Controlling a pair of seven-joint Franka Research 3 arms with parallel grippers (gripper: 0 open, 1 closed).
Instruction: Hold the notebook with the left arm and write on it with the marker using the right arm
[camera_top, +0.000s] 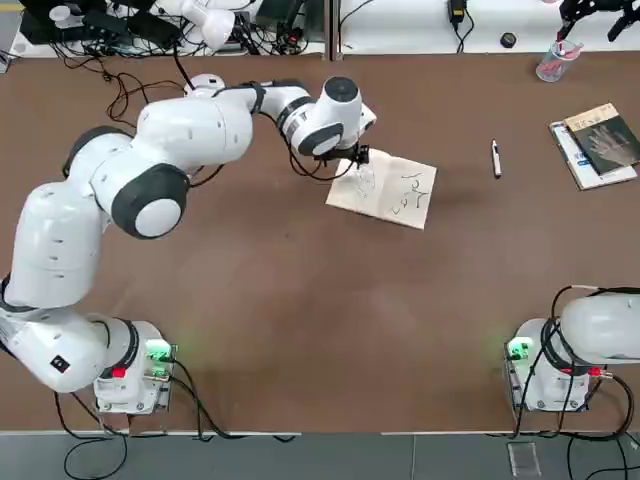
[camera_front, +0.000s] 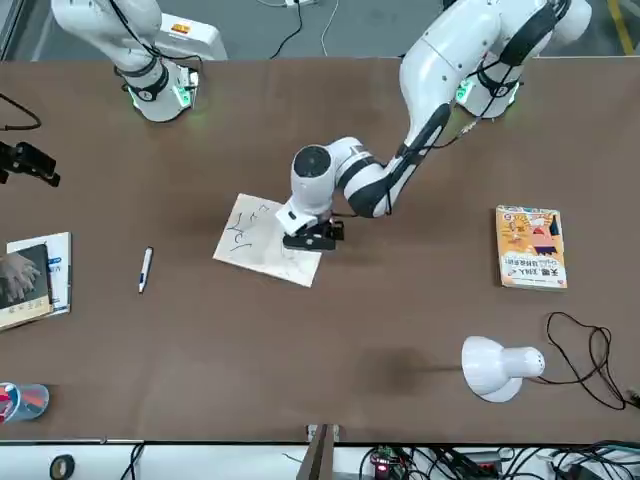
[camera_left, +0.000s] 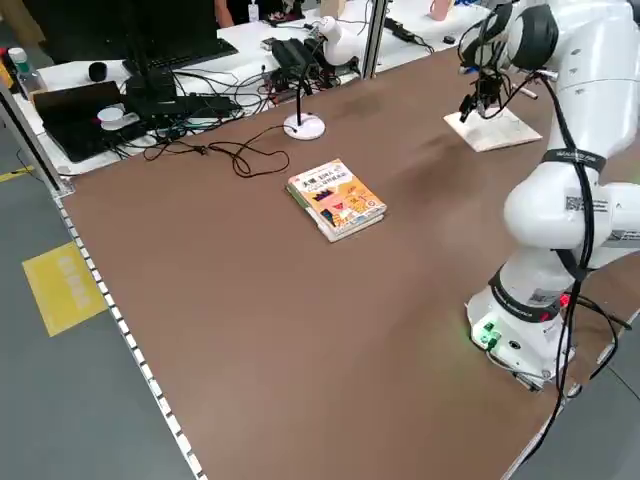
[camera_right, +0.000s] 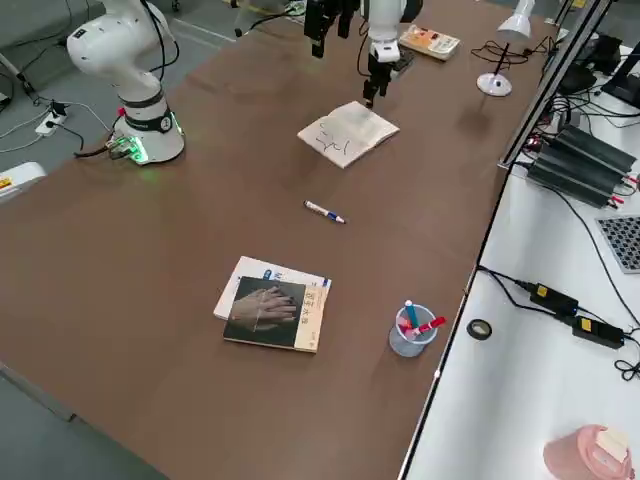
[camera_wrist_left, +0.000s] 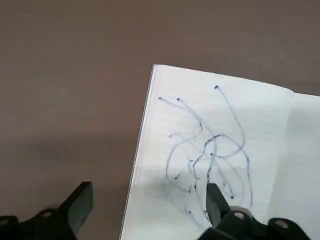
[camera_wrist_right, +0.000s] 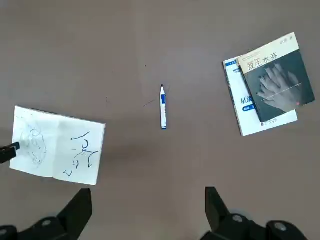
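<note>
I am only beginning this job: the notebook (camera_top: 383, 188) is lying open on the table (camera_top: 300, 300), its pages already carrying thin scribbles, but I am not pinning it yet and no writing is under way. My left gripper (camera_top: 357, 158) is hanging over the notebook's edge nearest my left arm, jaws spread wide and holding nothing; in the left wrist view one finger (camera_wrist_left: 216, 200) is sitting over the scribbled page and the other over bare table, so the page edge is lying between them. Whether the tips are touching paper, I cannot tell. In the top view the marker (camera_top: 495, 159) is resting at about two o'clock from the notebook, well apart. My right gripper (camera_wrist_right: 149, 210) is waiting high over the table, jaws wide, empty. Pinning, fetching the marker, and writing are all left.
</note>
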